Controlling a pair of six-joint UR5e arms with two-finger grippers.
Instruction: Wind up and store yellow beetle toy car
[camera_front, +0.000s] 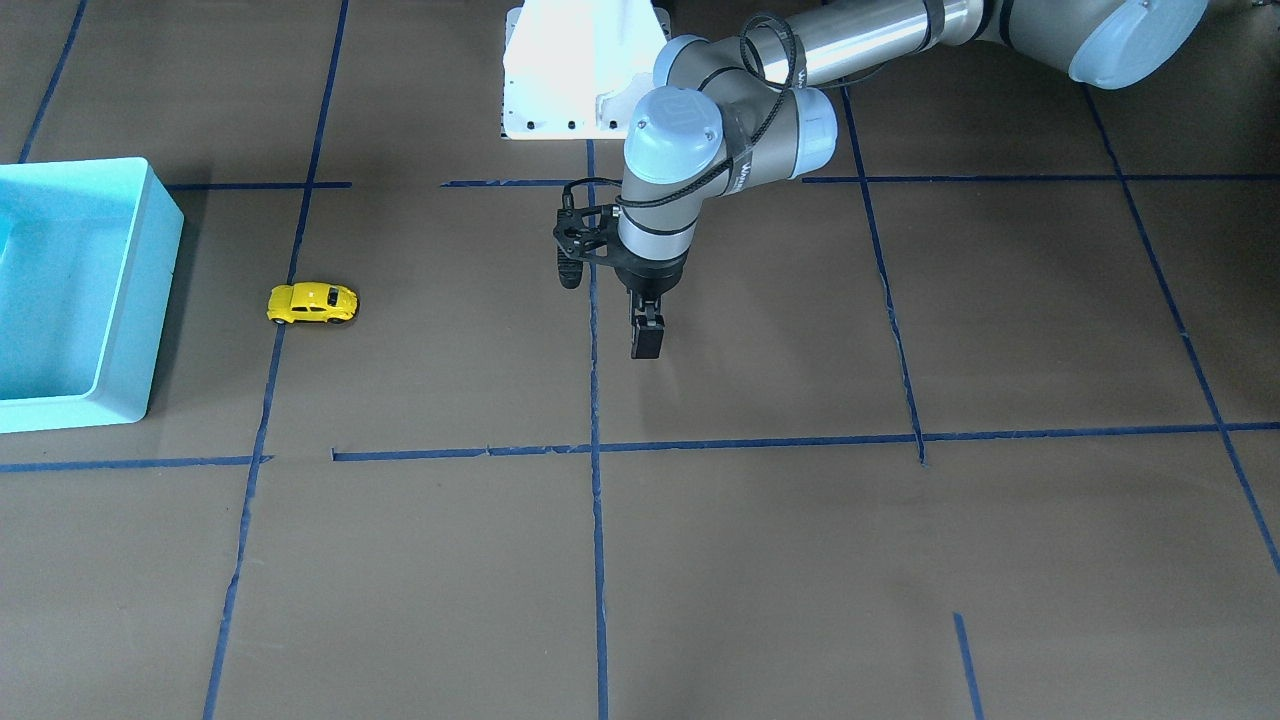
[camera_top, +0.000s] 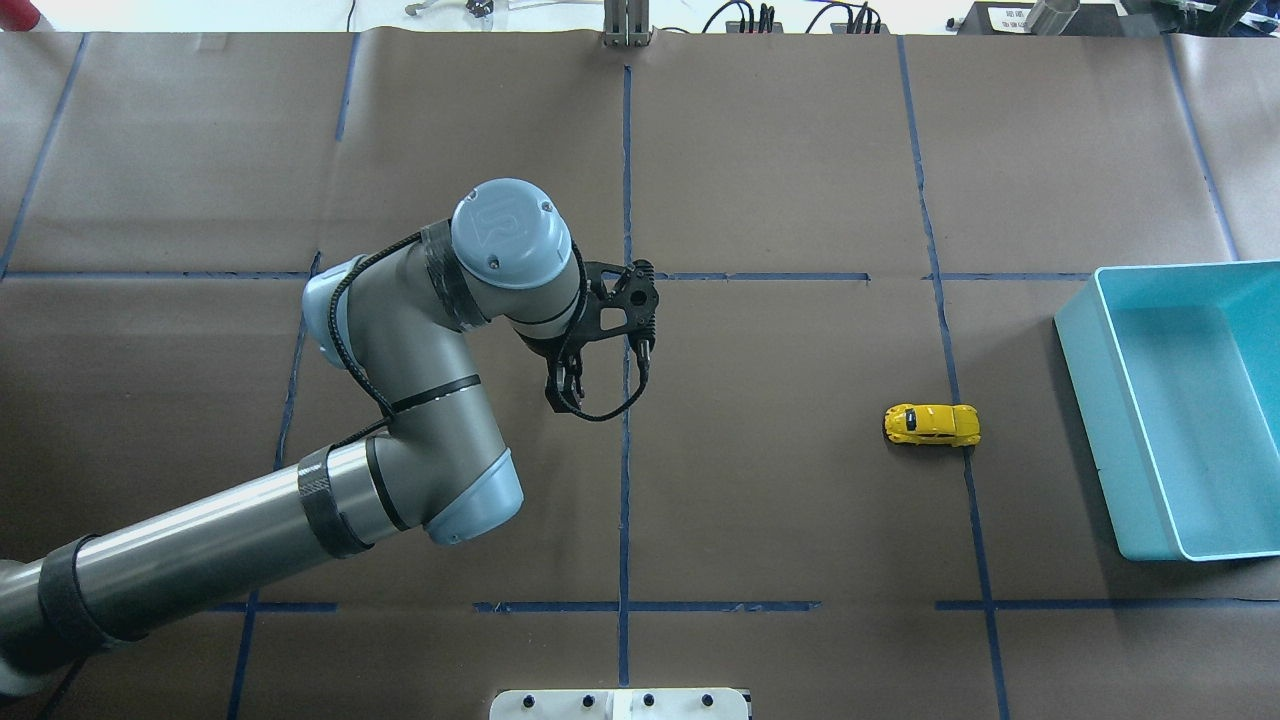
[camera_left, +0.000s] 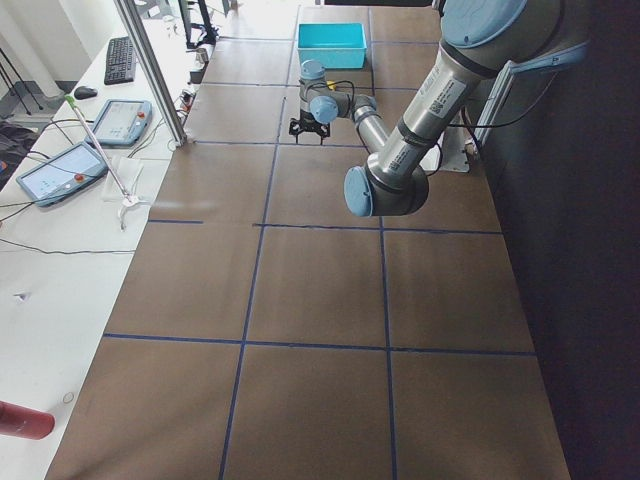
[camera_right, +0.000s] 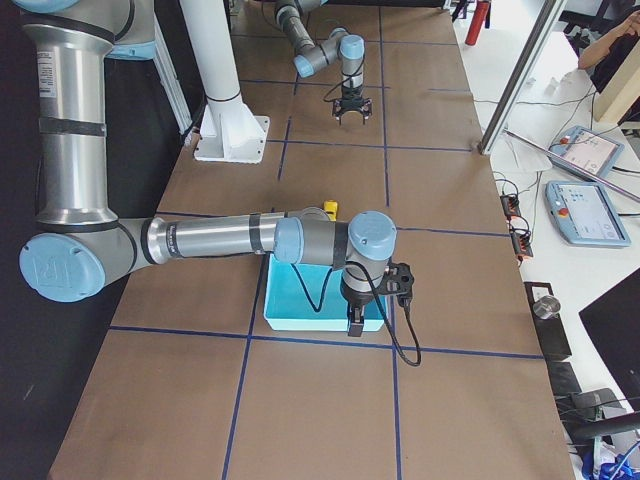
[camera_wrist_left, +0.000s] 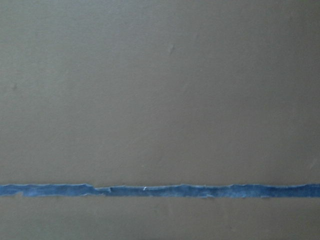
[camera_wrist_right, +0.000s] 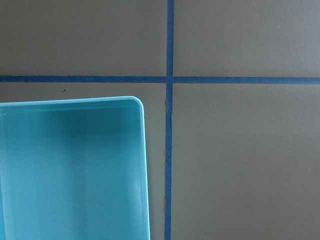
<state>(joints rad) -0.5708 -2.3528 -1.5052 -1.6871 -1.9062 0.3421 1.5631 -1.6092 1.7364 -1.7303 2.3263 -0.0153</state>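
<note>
Sitting near the bin (camera_front: 160, 300), the car (camera_front: 312, 303) may roll off if nudged; left tool (camera_front: 646, 340) hangs far from the bin, its fingers parted.

Shows the toy car (camera_top: 932, 424) on the table (camera_top: 780, 500), near the bin (camera_top: 1105, 400) on the robot's right side, not touching it. Puts the left gripper (camera_front: 647, 340) over the table's middle, well apart from the toy car. Puts the right gripper (camera_right: 354, 325) above a corner of the bin.
</note>
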